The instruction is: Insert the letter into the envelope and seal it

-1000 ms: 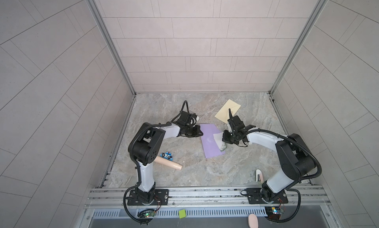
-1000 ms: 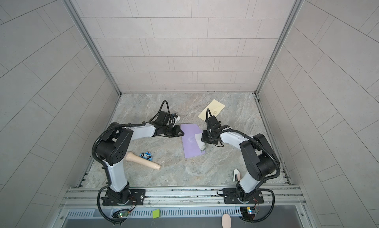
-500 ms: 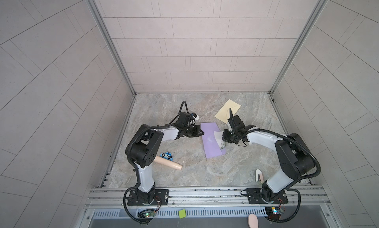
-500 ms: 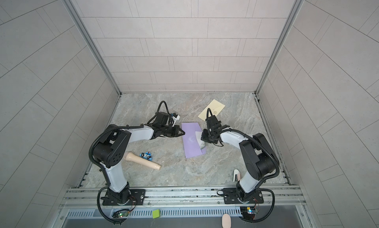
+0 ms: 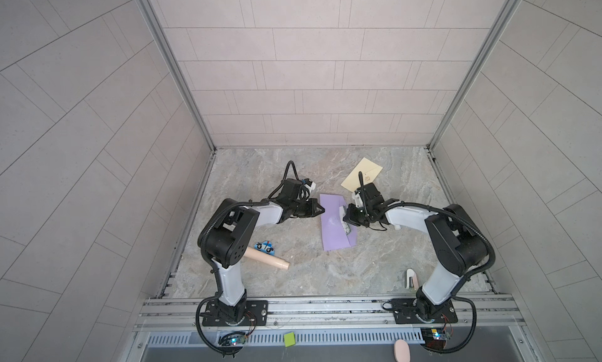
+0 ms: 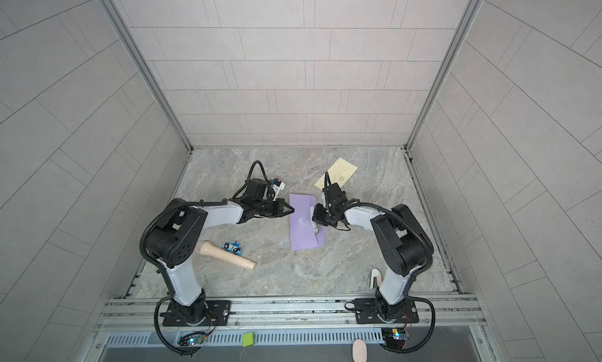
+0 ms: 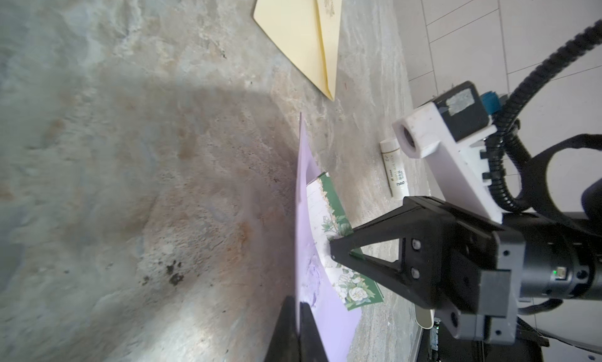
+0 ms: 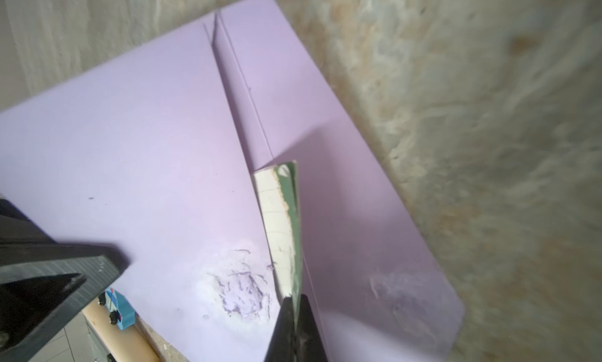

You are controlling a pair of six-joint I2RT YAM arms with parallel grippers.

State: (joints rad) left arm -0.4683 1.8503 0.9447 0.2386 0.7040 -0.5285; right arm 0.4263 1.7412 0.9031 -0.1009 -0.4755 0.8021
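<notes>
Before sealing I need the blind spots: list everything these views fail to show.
- Letter: how far it sits inside the purple envelope is hidden by the envelope's own paper, both wrist views.
- Letter, both top views: too small, partly under the right end effector.
- Glue stick: one end behind the right arm's camera mount, left wrist view.
- Left end effector: its fingers cover the envelope edge; layers pinched unclear, left wrist view.
</notes>
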